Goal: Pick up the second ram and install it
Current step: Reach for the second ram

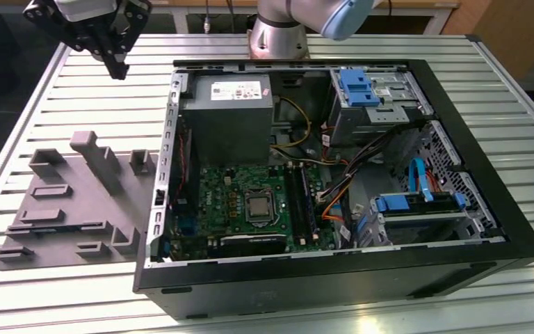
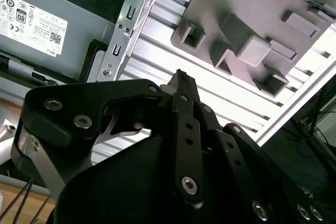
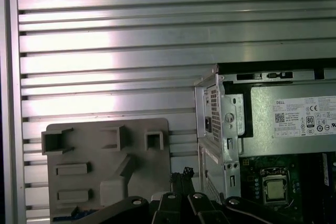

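Observation:
My gripper [image 1: 119, 69] hangs high over the slatted table beyond the far left corner of the open computer case [image 1: 489, 167], in the exterior view's upper left. Its black fingers meet at the tips with nothing between them, as both wrist views also show [image 2: 179, 74] [image 3: 186, 172]. The grey holder tray [image 1: 109, 174] lies left of the case. A thin dark blue-black strip, apparently the second ram [image 1: 39, 228] [image 3: 79, 213], sits along one of the tray's near slots, largely hidden. The green motherboard [image 1: 225, 202] with its long black slots [image 1: 300, 202] lies inside the case.
The grey power supply [image 1: 225, 118] fills the case's far left corner. Blue drive brackets [image 1: 355, 87] [image 1: 416, 202] and cable bundles [image 1: 336, 202] crowd the case's right half. The arm's base [image 1: 277, 35] stands behind the case. The table edge [image 1: 7, 167] runs close to the tray.

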Controlling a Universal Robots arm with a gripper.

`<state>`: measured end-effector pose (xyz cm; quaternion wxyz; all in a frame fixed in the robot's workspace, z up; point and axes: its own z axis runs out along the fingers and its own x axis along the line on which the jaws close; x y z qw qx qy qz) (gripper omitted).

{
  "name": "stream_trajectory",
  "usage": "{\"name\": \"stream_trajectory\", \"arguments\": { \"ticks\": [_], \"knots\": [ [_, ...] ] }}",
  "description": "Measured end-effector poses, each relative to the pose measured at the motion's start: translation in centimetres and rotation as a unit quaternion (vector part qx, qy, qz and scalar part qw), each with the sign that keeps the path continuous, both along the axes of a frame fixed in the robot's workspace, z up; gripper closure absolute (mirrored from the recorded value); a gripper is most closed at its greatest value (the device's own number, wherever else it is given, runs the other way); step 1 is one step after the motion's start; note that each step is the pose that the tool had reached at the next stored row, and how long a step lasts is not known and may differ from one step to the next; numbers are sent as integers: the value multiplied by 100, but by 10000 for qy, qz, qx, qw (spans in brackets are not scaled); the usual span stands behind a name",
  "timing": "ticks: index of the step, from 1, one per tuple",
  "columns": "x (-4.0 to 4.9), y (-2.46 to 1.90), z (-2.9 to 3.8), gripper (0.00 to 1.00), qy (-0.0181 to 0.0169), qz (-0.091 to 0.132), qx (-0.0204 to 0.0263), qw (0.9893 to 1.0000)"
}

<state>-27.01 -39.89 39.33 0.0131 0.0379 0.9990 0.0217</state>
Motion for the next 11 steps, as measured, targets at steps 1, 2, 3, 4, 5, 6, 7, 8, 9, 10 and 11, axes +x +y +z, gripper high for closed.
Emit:
{"name": "stream_trajectory", "arguments": {
  "ticks": [1,2,3,4,5,6,7,8,9,10,11],
  "knots": [
    [-11,0,0,89,0,0,0,10000],
    [-22,0,0,89,0,0,0,10000],
    [-32,0,0,89,0,0,0,10000],
    [-41,0,0,89,0,0,-1,10000],
    [-49,0,0,89,0,0,0,10000],
    [-58,0,0,89,0,0,0,10000],
    [-66,0,0,89,0,0,0,10000],
    [-74,0,1,89,0,0,-1,10000],
    [-84,0,0,89,0,0,-1,10000],
    [-93,0,0,89,0,0,-1,10000],
    [-103,0,0,89,0,0,0,10000]
  ]
}}
